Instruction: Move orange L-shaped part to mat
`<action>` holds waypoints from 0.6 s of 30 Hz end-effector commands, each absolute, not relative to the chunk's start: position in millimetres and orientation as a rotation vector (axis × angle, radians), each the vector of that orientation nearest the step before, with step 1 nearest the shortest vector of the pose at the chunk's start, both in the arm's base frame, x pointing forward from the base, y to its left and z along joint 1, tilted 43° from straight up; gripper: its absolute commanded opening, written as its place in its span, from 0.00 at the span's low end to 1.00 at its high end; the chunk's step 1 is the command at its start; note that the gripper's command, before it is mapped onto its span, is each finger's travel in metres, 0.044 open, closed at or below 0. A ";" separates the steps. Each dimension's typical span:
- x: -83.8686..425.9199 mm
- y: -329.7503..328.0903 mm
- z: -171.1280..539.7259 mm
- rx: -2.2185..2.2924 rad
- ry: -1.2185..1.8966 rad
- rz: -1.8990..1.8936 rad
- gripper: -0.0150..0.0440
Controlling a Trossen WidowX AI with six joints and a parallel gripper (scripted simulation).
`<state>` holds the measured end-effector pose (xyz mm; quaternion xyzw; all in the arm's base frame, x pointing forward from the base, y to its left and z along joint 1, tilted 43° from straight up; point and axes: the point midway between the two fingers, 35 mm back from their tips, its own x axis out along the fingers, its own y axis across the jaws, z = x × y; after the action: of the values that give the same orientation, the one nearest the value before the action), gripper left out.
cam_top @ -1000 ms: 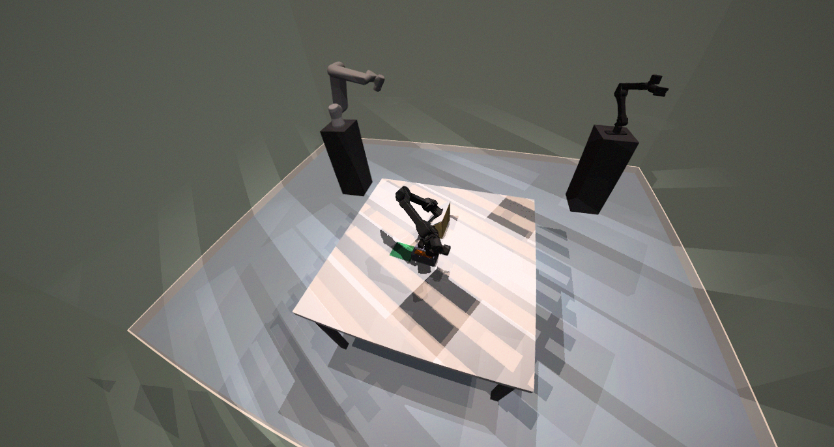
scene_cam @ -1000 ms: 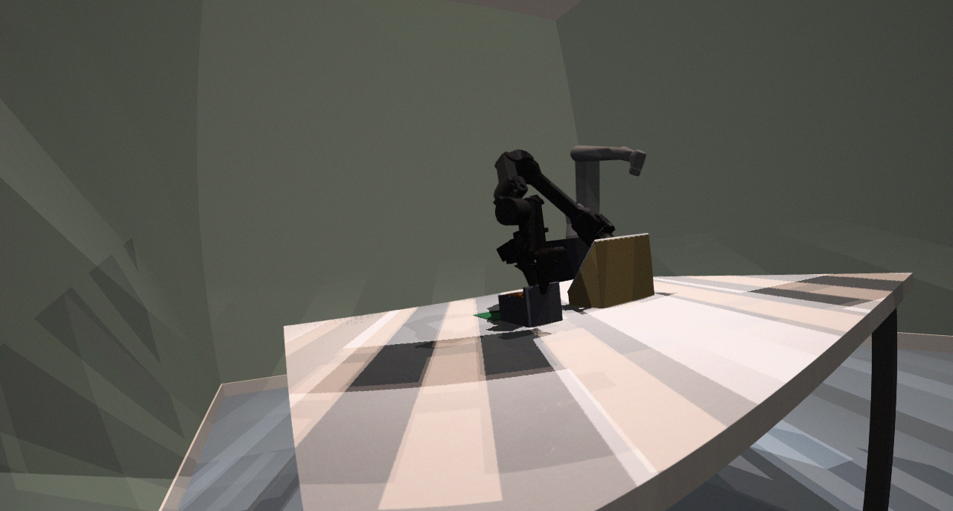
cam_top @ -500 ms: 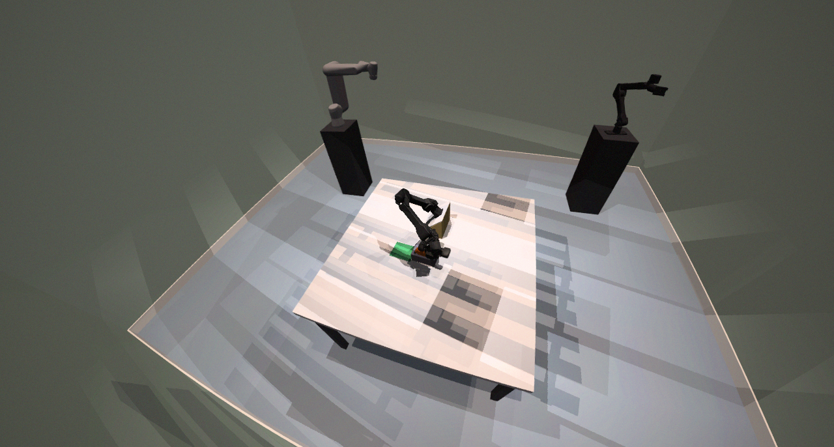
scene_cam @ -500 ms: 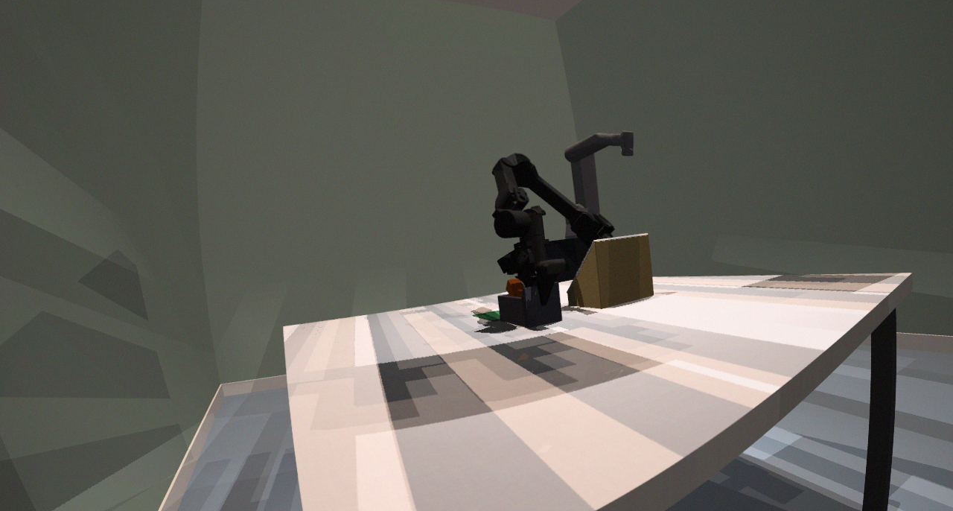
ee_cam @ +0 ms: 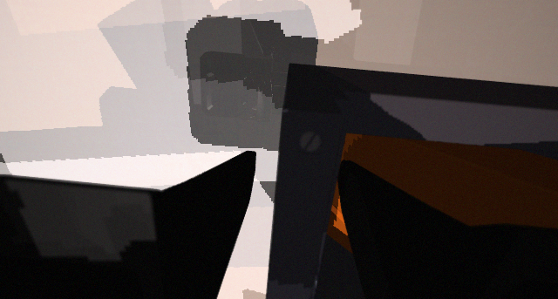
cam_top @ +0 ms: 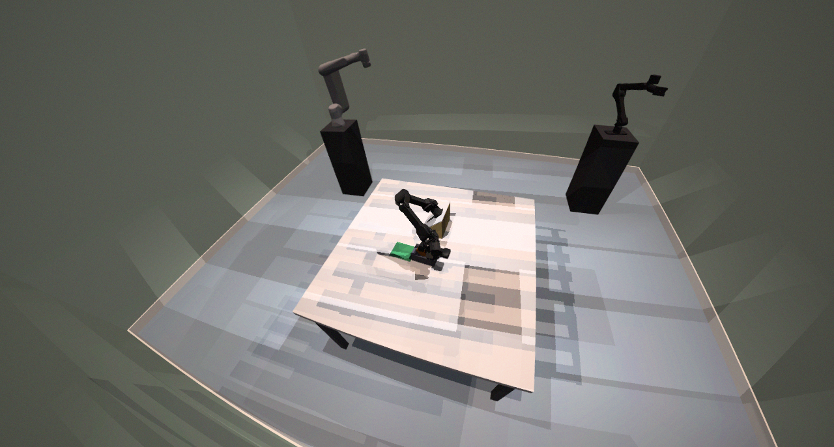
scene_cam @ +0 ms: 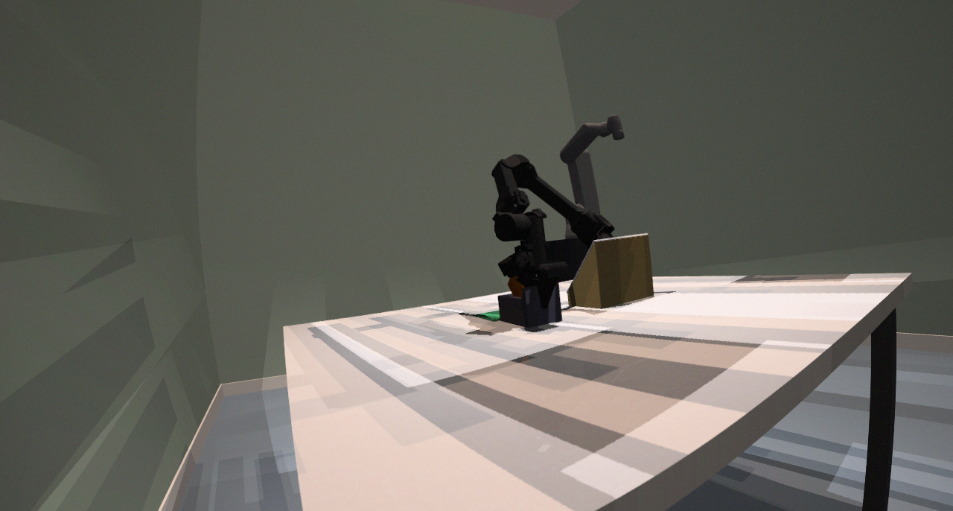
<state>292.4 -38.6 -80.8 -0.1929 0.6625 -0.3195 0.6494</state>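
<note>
Pincer [cam_top: 441,254] [scene_cam: 546,301] [ee_cam: 297,165]: fingers part-way apart, nothing clamped between them. Wrist view: one fingertip stands over the orange L-shaped part [scene_cam: 515,287] [ee_cam: 405,168], the other outside the tray wall, with that wall running between the two. Whether the inner finger bears on the part is hidden, though it looks like contact. The part is in the grey tray [cam_top: 424,259] [scene_cam: 520,310] [ee_cam: 297,190]; exterior view has an orange end standing above the tray rim on the side toward the mat, so the part is tilted, one end up. Step in hand, as judged: the press-down, with the tip-up well under way. Next move calls for keeping the raised end from dropping back while the fingers get to it, then a pinch across it; an early release could let it fall flush again. Container contents: tray holds the part, only partly seated; a slotted screw head [ee_cam: 310,141] sits in the tray's corner. Green mat [cam_top: 401,250] [scene_cam: 489,315] lies just beside the tray; part not yet placed there. Farther off, a tan angled panel [cam_top: 445,221] [scene_cam: 616,271] stands on the table [cam_top: 373,304] [scene_cam: 412,427]; its contents, if any, cannot be made out.
</note>
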 end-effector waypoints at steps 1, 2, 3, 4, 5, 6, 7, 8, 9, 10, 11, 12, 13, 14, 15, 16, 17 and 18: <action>289.9 -40.9 -81.1 -0.447 1.511 -0.730 0.56; 289.9 -40.9 -81.1 -0.447 1.511 -0.730 0.56; 289.9 -40.9 -81.1 -0.447 1.511 -0.730 0.56; 292.3 -38.6 -80.8 -0.438 1.506 -0.726 0.56; 292.3 -38.6 -80.8 -0.438 1.506 -0.726 0.56; 292.3 -38.6 -80.8 -0.438 1.506 -0.726 0.56; 292.3 -38.6 -80.8 -0.438 1.506 -0.726 0.56; 292.3 -38.6 -80.8 -0.438 1.506 -0.726 0.56; 292.3 -38.6 -80.8 -0.438 1.506 -0.726 0.56; 292.4 -38.0 -80.8 -0.439 1.506 -0.726 0.56; 292.5 -36.6 -80.6 -0.439 1.506 -0.726 0.56; 292.6 -34.7 -80.5 -0.440 1.507 -0.726 0.56; 292.8 -32.4 -80.2 -0.441 1.508 -0.727 0.56; 292.9 -29.3 -79.9 -0.442 1.509 -0.727 0.56; 293.0 -26.6 -79.6 -0.444 1.509 -0.728 0.56; 293.1 -24.4 -79.3 -0.445 1.510 -0.728 0.56; 293.1 -23.0 -79.1 -0.445 1.510 -0.729 0.56; 293.1 -22.5 -79.1 -0.446 1.511 -0.729 0.56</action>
<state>289.6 -29.3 -80.2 -0.1977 0.6661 -0.3208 0.6437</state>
